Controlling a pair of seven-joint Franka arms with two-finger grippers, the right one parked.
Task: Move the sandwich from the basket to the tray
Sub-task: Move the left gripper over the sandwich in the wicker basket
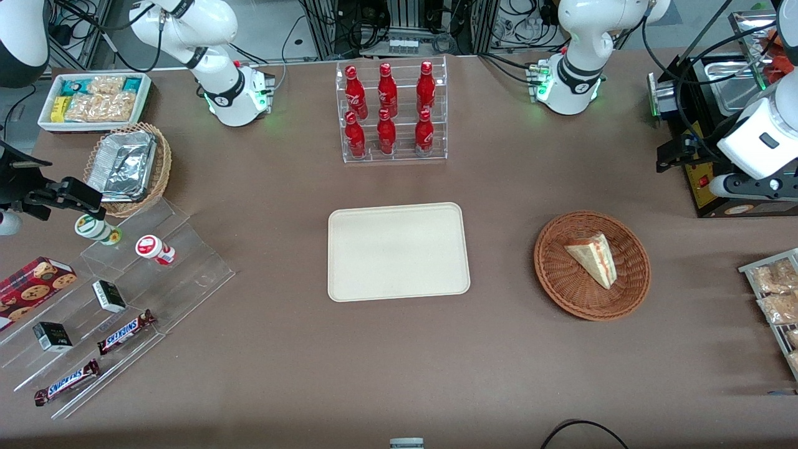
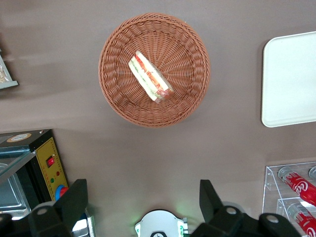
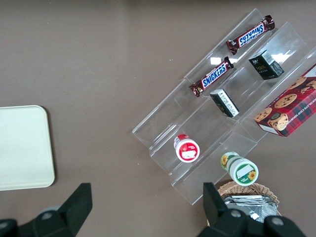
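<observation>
brown matting covers the tabletop (image 1: 280,349), which is seen from the front with the cream tray (image 1: 399,252) laid near its middle and the reddish wicker basket (image 1: 591,265) set well apart from it toward the working arm's end. the sandwich (image 1: 594,257) is found lying in the basket, its long axis running slantwise, with the pointed tip nearer the front camera and the broad end farther from it. the left arm's wrist is seen at the picture's edge, raised above the tabletop and farther from the camera than the basket; its gripper is also made out in this view. a clear rack of red bottles (image 1: 389,112) is stood farther from the camera than the tray.

from the left wrist camera, the gripper (image 2: 145,202) is shown with its two dark fingers (image 2: 76,200) spread wide and nothing held between them. the sandwich (image 2: 149,77) is seen straight ahead of the gap, well apart from the fingertips, with bare tabletop and the basket rim (image 2: 154,121) lying between. its striped cut edge runs diagonally to the line joining the fingers, so a turn of the wrist is judged needed before descent. one edge of the tray (image 2: 289,79) is visible off to the side.

from the right wrist camera, only one end of the tray (image 3: 24,148) is shown; neither the reddish basket nor the sandwich is seen.
</observation>
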